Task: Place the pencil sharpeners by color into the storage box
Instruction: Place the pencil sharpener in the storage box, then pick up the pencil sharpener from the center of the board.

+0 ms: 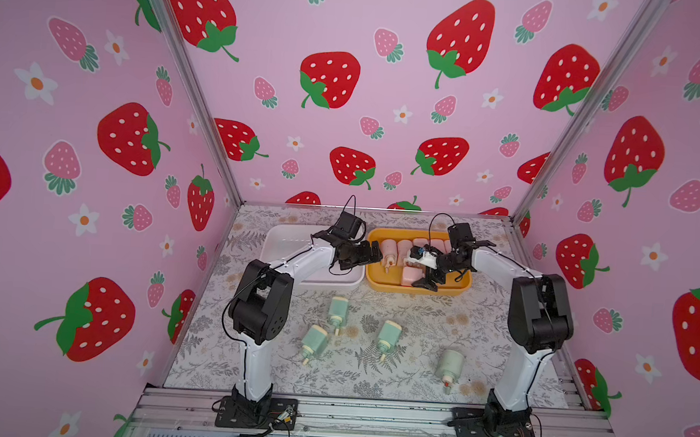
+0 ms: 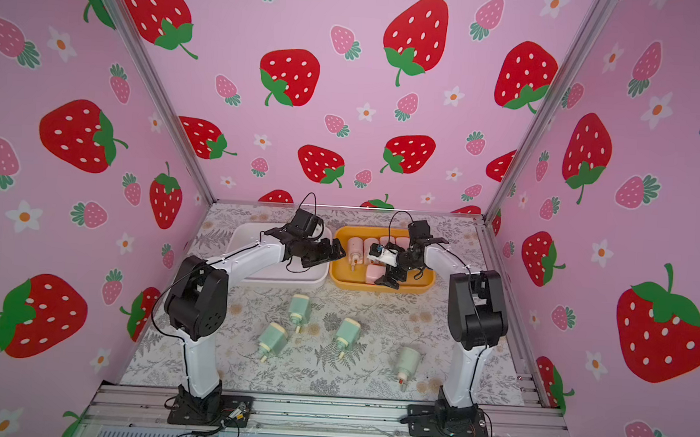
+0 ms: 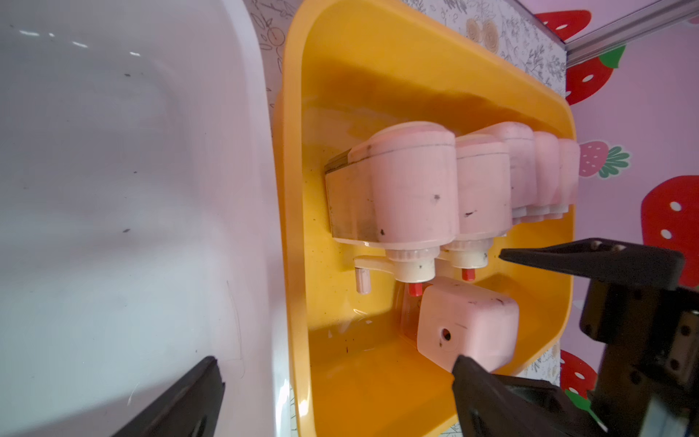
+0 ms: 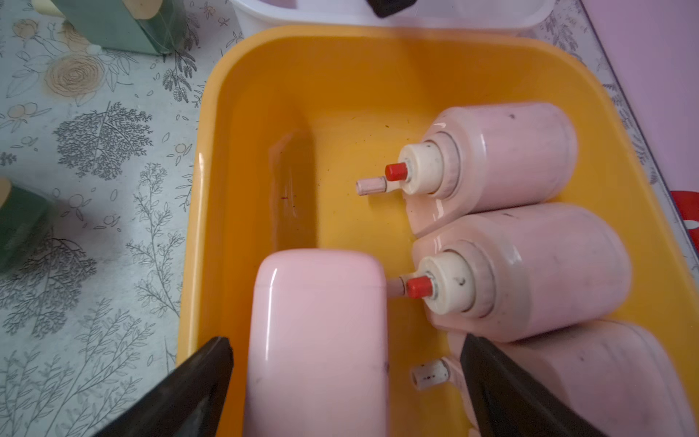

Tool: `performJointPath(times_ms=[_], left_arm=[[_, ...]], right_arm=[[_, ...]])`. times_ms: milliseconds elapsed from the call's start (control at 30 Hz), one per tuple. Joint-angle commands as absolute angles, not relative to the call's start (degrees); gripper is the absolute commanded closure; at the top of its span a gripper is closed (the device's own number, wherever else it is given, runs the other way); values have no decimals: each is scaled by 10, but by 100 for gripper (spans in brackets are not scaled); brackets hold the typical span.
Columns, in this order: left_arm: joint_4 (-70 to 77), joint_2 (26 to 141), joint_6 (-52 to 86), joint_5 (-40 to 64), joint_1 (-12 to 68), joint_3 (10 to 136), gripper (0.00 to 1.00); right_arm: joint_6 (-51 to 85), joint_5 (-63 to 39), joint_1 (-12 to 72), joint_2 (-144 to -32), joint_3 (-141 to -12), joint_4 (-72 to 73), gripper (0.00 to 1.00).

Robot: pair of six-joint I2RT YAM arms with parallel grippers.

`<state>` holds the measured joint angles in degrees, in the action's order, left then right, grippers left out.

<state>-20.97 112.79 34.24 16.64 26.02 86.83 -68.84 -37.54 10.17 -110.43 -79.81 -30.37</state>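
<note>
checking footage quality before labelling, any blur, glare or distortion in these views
Both top views: wide-angle, frame post splays outward, light even. Left wrist: glare streaks on the white bin. Right wrist: nearest pink sharpener soft with a highlight streak; green sharpener dark and blurred.

Both top views: high at front, near-identical, looking down across table [image 1: 371, 383] to back wall [image 1: 347, 103]. Wrist views: close, sharing yellow storage box [image 3: 340, 38] interior.
</note>
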Motion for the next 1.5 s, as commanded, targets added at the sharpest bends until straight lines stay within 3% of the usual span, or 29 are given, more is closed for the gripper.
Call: performJointPath(times_ms=[0, 467, 567, 700, 767, 900, 1033, 1200, 1467], left_arm=[[-213, 1104, 334, 159, 258, 860, 0], [-266, 1012, 313, 115, 258, 810, 0], [-291, 973, 308, 94, 258, 783, 0], [-338, 925, 305, 50, 265, 752, 0], [-362, 906, 305, 36, 268, 743, 0], [-399, 874, 306, 21, 279, 724, 0], [-421, 851, 306, 5, 295, 705, 0], [-404, 824, 304, -21, 323, 653, 0], [-365, 817, 283, -34, 356, 594, 0]], right_arm=[[-693, -373, 99, -1086, -800, -340, 0], [-622, -417, 103, -974, -770, -326, 0], [-545, -430, 110, -903, -693, -190, 0], [-337, -451, 111, -817, -530, 160, 0], [-229, -397, 117, -802, -505, 235, 0], [-113, -296, 121, -805, -560, 148, 0], [42, -104, 111, -810, -584, 110, 0], [171, -75, 80, -785, -538, 146, 0], [186, 20, 77, -767, -544, 78, 0]])
